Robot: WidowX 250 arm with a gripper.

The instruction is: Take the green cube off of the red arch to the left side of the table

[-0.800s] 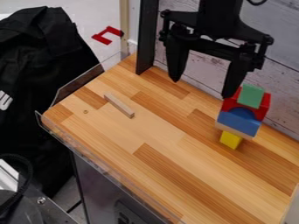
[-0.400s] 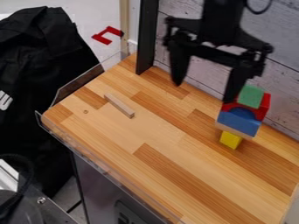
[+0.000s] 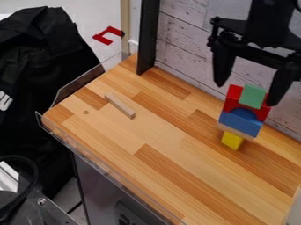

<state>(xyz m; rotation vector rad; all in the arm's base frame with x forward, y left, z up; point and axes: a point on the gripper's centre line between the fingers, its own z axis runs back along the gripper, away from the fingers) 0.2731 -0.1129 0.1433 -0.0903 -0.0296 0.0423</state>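
My gripper (image 3: 246, 94) hangs at the upper right, open, with one finger to the left of the green cube and the other to its right, partly in front of the red arch's right side. The green cube (image 3: 253, 96) rests on the red arch (image 3: 233, 96) at the top of a stack. Below the arch are a blue block (image 3: 240, 123), a thin wooden piece and a yellow block (image 3: 232, 140) at the bottom. The stack stands on the right part of the wooden table (image 3: 159, 145), near the back wall.
A small wooden stick (image 3: 120, 106) lies on the table's left part. Clear plastic edging (image 3: 106, 166) runs along the left and front edges. A black post (image 3: 148, 37) rises at the back corner, and a whitewashed plank wall (image 3: 187, 48) stands behind.
The gripper has moved to the right, from the left of the stack to over it, with its fingers now on both sides of the green cube. The stack has not moved.
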